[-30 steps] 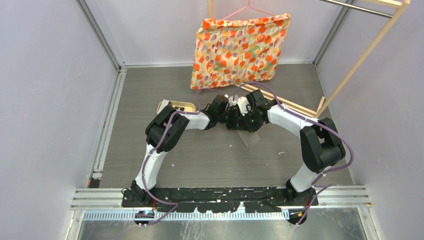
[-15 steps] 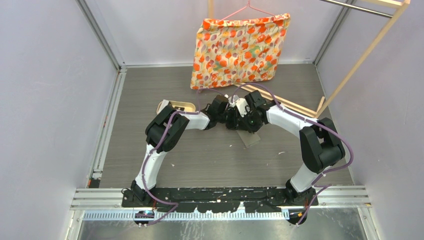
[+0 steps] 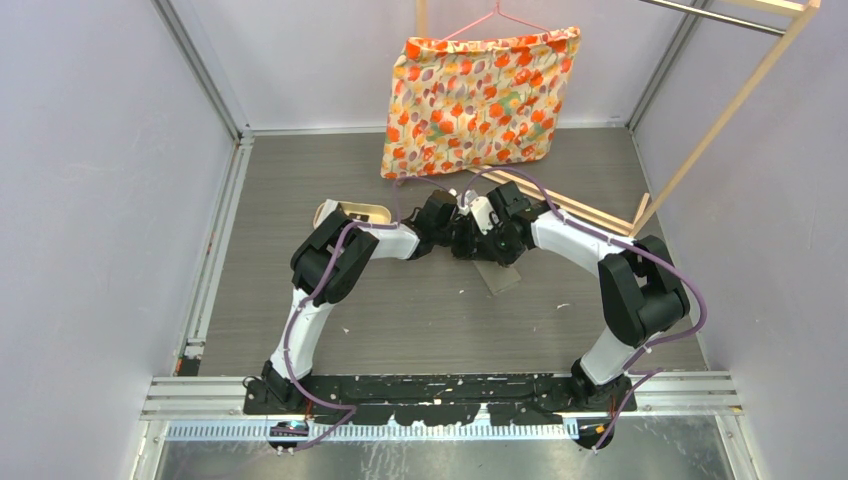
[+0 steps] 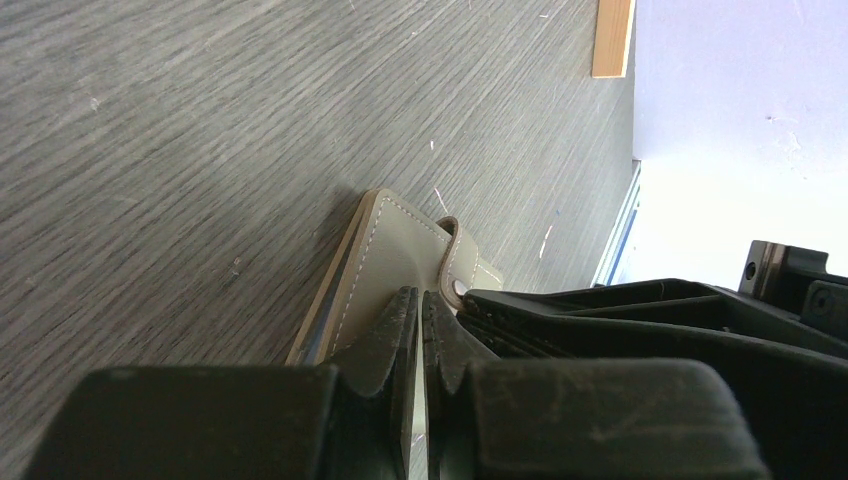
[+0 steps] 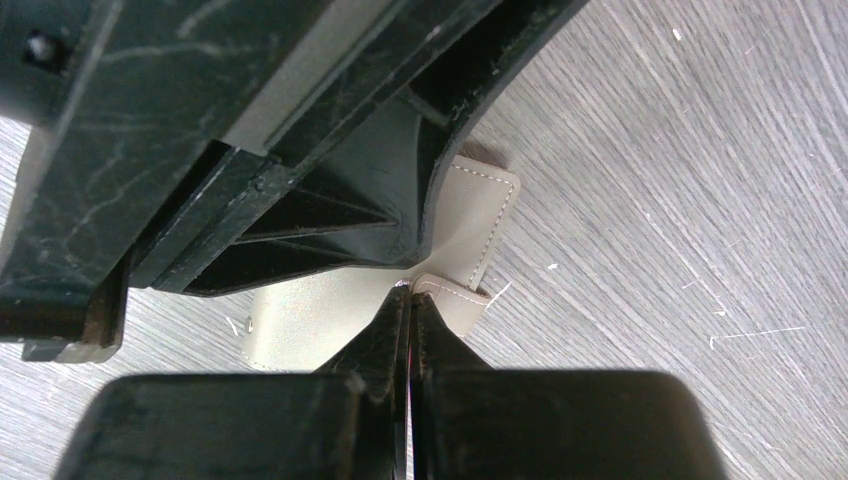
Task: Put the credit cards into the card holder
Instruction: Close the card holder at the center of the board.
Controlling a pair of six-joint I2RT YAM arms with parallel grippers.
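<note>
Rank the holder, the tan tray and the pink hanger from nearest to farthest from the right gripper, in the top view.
1. Holder: directly under it, table centre.
2. Tray: off to the left.
3. Hanger: far back, high up.

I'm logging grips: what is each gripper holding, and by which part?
Both seem to pinch the card holder: the right gripper at its strap tab, the left gripper on the cover beside the snap.

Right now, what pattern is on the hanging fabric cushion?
The hanging fabric cushion has orange flowers on cream; top external view.
</note>
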